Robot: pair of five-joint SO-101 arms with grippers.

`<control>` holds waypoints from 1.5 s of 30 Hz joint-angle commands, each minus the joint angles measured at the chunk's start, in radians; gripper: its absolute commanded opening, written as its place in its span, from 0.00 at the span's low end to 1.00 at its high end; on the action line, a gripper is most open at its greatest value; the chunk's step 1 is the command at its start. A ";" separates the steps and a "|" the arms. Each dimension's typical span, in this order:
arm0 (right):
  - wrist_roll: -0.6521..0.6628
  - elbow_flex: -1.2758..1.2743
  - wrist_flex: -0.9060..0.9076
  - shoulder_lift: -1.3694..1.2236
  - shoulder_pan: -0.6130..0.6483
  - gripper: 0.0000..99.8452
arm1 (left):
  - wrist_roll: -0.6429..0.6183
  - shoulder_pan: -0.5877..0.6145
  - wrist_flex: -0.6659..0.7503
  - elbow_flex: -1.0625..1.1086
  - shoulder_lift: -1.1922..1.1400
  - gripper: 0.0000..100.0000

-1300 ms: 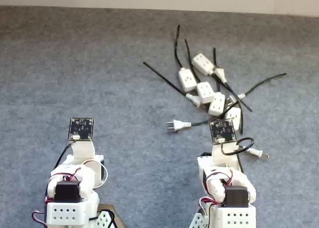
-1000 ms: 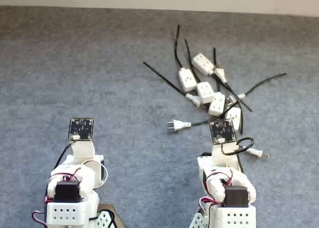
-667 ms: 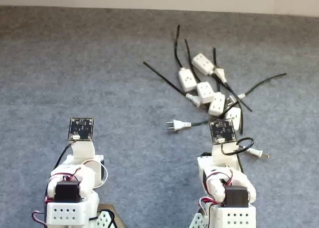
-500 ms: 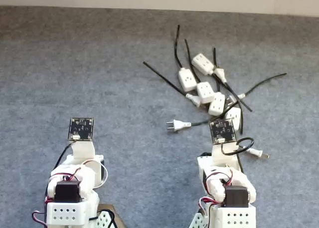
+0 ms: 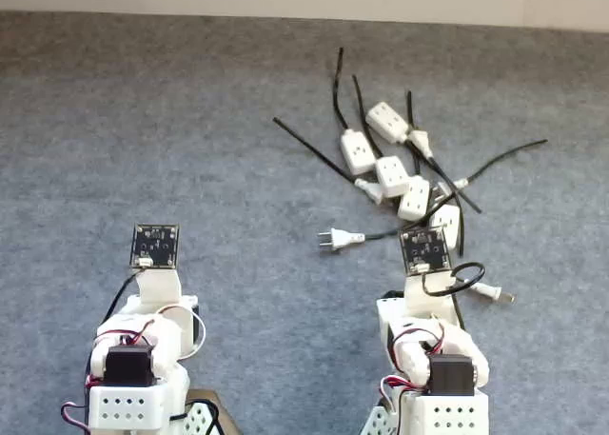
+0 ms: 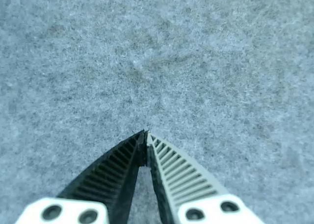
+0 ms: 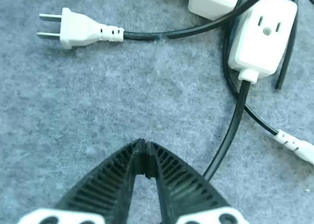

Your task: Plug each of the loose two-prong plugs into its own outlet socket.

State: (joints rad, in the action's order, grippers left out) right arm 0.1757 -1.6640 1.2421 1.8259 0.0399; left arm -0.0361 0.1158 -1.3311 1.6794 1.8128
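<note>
Left arm (image 5: pixel 141 345): jaws pressed together, tips touching, nothing in them, over plain grey counter (image 5: pixel 143 121). Right arm (image 5: pixel 433 349): jaws also tip to tip, gripping nothing, touching nothing. Just ahead of them a loose plug (image 7: pixel 73 28) lies flat, its black cord (image 7: pixel 167 34) running back into the socket pile (image 5: pixel 392 175). Nearest socket (image 7: pixel 262 35) lies face up. A second plug (image 5: pixel 490 289) lies right of that arm. Cords fan toward the far edge; a wide grey stretch lies left of the pile.
</note>
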 commanded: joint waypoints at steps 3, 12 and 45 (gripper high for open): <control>0.002 -0.131 0.004 0.005 -0.010 0.01 | -0.008 0.008 -0.003 0.013 0.002 0.01; 0.002 -0.131 0.004 0.005 -0.010 0.01 | -0.008 0.008 -0.003 0.013 0.002 0.01; -0.020 -0.025 -0.458 0.008 0.088 0.01 | -0.009 -0.251 -0.005 0.013 0.002 0.01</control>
State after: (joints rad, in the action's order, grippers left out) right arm 0.1619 -1.6640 0.9889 1.8259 0.1672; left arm -0.0422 -0.0437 -1.3326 1.6794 1.8128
